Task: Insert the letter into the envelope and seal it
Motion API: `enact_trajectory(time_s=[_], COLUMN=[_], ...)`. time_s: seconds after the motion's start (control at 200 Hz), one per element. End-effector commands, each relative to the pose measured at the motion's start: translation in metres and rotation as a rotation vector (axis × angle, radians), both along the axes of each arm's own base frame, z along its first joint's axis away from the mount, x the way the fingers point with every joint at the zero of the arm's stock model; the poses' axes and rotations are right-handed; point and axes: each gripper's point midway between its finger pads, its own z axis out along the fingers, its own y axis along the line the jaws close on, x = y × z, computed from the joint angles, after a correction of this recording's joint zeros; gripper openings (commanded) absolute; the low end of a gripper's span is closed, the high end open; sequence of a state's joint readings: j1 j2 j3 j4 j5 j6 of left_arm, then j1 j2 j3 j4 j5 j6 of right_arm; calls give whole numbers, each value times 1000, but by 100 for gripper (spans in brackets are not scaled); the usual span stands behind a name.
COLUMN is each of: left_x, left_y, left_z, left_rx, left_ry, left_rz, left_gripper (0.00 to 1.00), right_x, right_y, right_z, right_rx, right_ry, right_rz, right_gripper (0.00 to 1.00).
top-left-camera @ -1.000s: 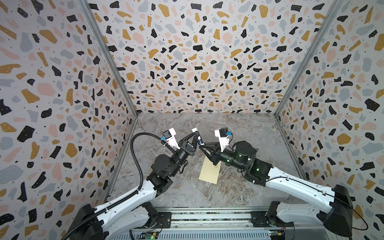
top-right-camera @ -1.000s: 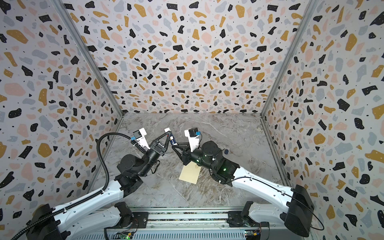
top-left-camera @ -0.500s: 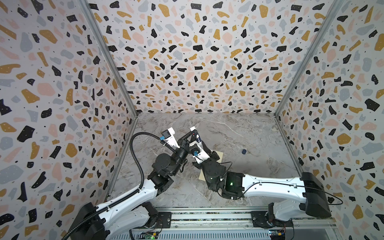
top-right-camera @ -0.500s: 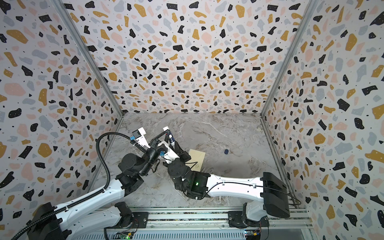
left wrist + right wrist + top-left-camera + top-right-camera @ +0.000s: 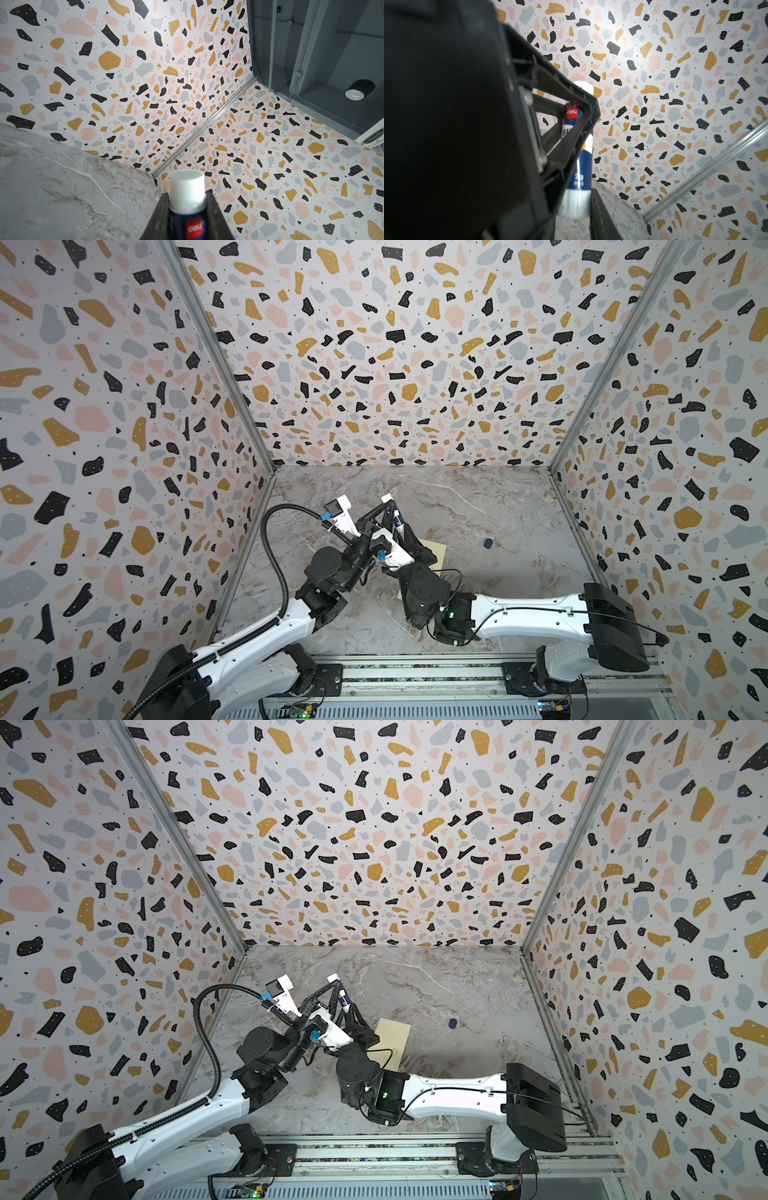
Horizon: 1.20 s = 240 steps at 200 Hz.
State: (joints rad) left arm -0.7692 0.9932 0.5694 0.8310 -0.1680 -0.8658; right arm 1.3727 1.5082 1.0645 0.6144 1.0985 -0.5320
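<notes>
Pale cream oblong paper envelope lies flat on grey marbled tabletop, partly under the right arm's wrist. Just behind it, left gripper is clamped on blue-and-white glue stick. Right gripper fingers flank the stick's clear end; grip cannot be told. Farther right, small dark blue object rests on tabletop.

The glue stick has a smooth white plastic cap with a soft sheen, and its printed blue label is glossy (in the right wrist view its base looks like clear, frosted plastic). The left tool is dark matt plastic, slightly scuffed. The bench is a smooth marble-look surface with a dull sheen. The envelope is matt cream paper. The walls carry a flat terrazzo print, joined by brushed metal rails.
</notes>
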Motion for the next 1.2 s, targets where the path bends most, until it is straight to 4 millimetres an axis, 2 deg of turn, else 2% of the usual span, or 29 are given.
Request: enact_trajectory(time_s=[0.0,0.09,0.18,0.35,0.471,0.711,0.986,1.196], left_x=[-12,-11,-10,-11,-16,-38,-55,-65], left_y=[-23,-21,-19,-15,-12,-5,-8,-15], left_z=[-16,-13,-10,-7,-6,-6,-8,-13], left_rx=[128,178,249,417,525,653,688,719], left_ry=[0,-23,-55,-146,-254,-525,-664,-727], left_rz=[-92,-68,-35,22,59,129,128,99], left_gripper=[0,0,0,0,0,0,0,0], right_x=[-10,-14,-24,-37,-44,-40,-41,-42], right_y=[5,1,-5,-25,-38,-52,-57,-55], right_z=[34,33,35,41,49,39,22,24], right_rx=[237,290,331,421,487,520,503,491], right_ry=[124,211,269,355,419,576,641,648], right_rz=[248,375,486,642,751,821,827,841], right_gripper=[38,53,63,68,70,70,71,71])
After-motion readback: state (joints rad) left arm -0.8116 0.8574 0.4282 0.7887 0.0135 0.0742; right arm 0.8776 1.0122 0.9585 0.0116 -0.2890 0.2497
